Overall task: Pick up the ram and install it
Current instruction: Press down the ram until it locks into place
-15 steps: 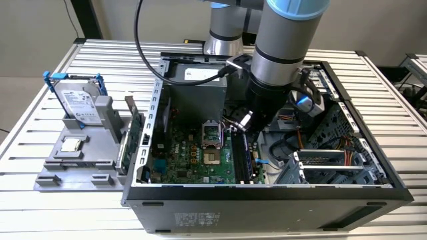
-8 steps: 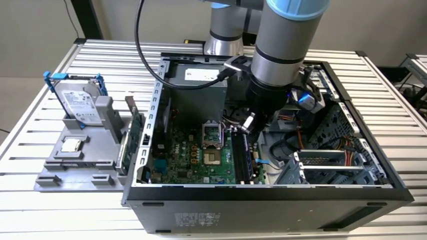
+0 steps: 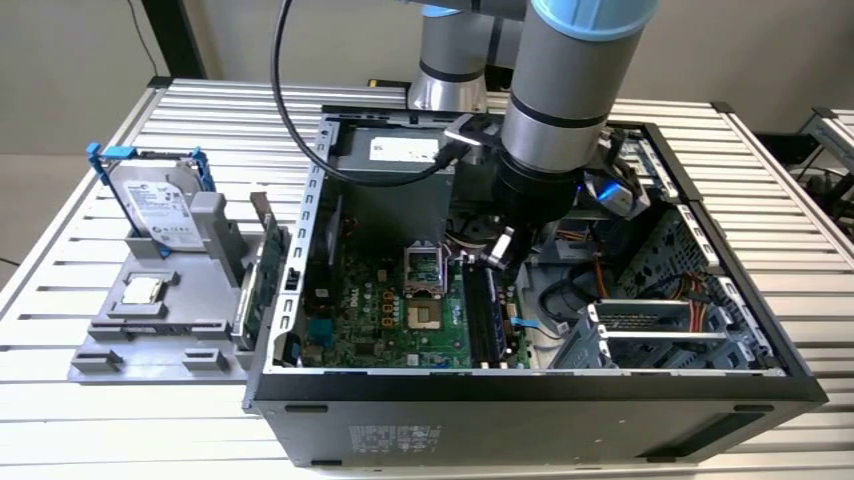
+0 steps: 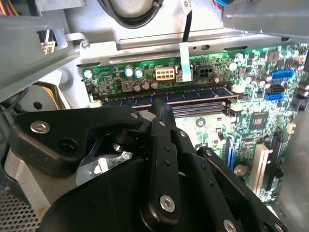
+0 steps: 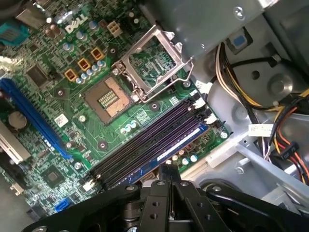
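Black computer case (image 3: 534,420) holds the ram (image 4: 193,93), standing in its slot; jaws pinched together just above it.

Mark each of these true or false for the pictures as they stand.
1. The long, thin dark ram stick stands in a black memory slot on the green motherboard. True.
2. The silver hard drive in the blue frame lies inside the black computer case. False: it stands in the grey holder outside the case, on the exterior view's left.
3. The black gripper is down inside the case, its tip at the ram's upper edge. True.
4. A cooler covers the square processor socket. False: the socket is bare, with its metal frame swung up.
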Robot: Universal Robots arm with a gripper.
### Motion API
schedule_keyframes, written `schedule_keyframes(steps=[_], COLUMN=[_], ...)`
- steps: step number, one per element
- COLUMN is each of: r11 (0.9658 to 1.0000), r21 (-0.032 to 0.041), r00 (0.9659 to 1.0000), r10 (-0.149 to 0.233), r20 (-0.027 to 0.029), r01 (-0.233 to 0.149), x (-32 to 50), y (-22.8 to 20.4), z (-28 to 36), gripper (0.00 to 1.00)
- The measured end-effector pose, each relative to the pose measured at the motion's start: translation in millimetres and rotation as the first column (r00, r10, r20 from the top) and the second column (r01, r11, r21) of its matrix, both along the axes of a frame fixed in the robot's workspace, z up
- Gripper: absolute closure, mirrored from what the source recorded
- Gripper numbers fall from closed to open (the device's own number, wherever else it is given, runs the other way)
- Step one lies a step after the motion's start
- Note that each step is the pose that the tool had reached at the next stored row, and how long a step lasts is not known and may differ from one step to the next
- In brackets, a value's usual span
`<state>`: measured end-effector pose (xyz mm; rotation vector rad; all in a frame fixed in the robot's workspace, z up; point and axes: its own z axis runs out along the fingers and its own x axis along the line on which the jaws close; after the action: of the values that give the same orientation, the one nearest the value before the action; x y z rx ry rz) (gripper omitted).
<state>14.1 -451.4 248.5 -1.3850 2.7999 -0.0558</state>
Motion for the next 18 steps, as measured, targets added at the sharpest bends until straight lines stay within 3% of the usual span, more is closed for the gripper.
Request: schedule_keyframes(steps=[4,9,14,15,16,17,18], r11=[0.9990,0.9951,0.9862,0.9838,0.9826,0.9813,0.9789], r21=[-0.0048,-0.0136,-0.0154,-0.0131,-0.0116,-0.0101,-0.0095], r00=[0.9990,0.9952,0.9863,0.9838,0.9825,0.9810,0.9786], r10=[0.045,0.098,0.165,0.179,0.185,0.192,0.204], r20=[0.0019,0.0028,0.0021,-0.0124,-0.0207,-0.0278,-0.0304], r01=[-0.045,-0.098,-0.165,-0.179,-0.185,-0.192,-0.204], x=[-0.1,-0.7,-1.2,-1.3,-1.3,-1.3,-1.4], y=[0.0,0.0,0.1,0.1,0.0,0.0,0.0], z=[0.0,-0.1,-0.3,-0.1,-0.1,-0.1,-0.1], gripper=[1.00,1.00,1.00,1.00,1.00,1.00,1.00])
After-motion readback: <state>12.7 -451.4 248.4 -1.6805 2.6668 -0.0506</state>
